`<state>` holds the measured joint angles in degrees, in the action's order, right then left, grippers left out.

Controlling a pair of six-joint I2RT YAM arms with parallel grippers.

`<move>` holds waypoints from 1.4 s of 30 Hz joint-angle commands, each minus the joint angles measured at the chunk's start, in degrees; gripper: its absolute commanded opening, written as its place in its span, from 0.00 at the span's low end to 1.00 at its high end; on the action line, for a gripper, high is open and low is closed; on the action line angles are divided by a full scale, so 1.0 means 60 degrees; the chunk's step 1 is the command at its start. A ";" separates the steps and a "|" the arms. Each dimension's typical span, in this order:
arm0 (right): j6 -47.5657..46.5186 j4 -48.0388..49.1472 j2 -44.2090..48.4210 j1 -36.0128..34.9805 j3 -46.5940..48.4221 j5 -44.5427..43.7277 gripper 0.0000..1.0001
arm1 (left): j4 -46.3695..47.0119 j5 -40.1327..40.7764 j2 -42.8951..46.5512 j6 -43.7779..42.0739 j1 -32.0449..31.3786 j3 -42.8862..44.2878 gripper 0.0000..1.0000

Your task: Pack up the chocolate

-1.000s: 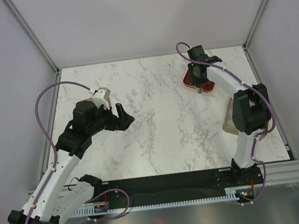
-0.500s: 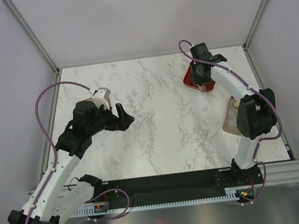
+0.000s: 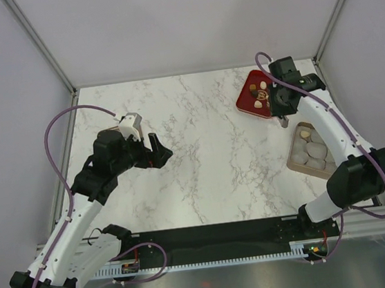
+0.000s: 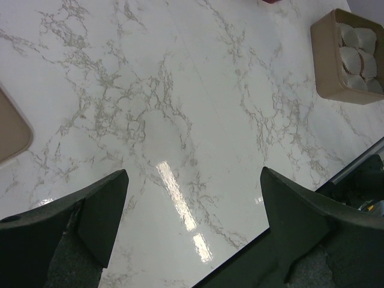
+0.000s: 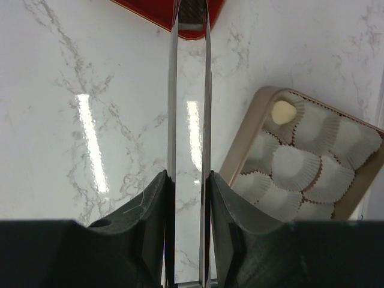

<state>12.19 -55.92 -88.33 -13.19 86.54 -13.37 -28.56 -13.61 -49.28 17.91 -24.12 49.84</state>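
Note:
The red tray (image 3: 246,103) at the back right holds several cream-white chocolate lumps (image 3: 264,85). The tan box (image 3: 294,164) to its right holds white paper cups and one cream chocolate (image 3: 306,133), which also shows in the right wrist view (image 5: 282,111). My right gripper (image 3: 284,121) hangs between the tray and the box. Its thin metal blades (image 5: 172,90) stand narrowly apart, and at their tips the gripper (image 5: 192,9) pinches a small dark lump (image 5: 192,15), seemingly a dark chocolate. My left gripper (image 3: 158,150) is open and empty over bare marble at the left (image 4: 192,204).
In the left wrist view the tan box (image 4: 327,90) is at the top right and a tan flat piece (image 4: 12,129) lies at the left edge. In the right wrist view the red tray's corner (image 5: 150,12) and the box rim (image 5: 240,156) flank the blades. Walls surround the table.
My right arm has swung right, off the red tray, uncovering the chocolates on it; its gripper now hangs beside the tan box. The left arm has not moved.

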 commanded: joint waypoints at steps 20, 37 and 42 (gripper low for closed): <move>0.1031 -0.1491 0.2623 0.3941 -0.2309 -0.0117 0.25 | 0.0306 -0.0618 0.0332 0.0076 -0.0008 0.0057 0.99; 0.1148 -0.1124 0.2491 0.4029 -0.2529 -0.0087 0.32 | 0.0306 -0.0384 0.0581 0.0003 -0.0008 0.0042 0.99; 0.1148 -0.1037 0.2403 0.4088 -0.2690 -0.0145 0.32 | 0.0306 -0.0310 0.0654 -0.0012 -0.0008 0.0013 0.99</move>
<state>18.28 -63.59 -73.34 10.92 70.76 -12.71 -28.53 -15.55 -46.30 17.91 -24.12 49.84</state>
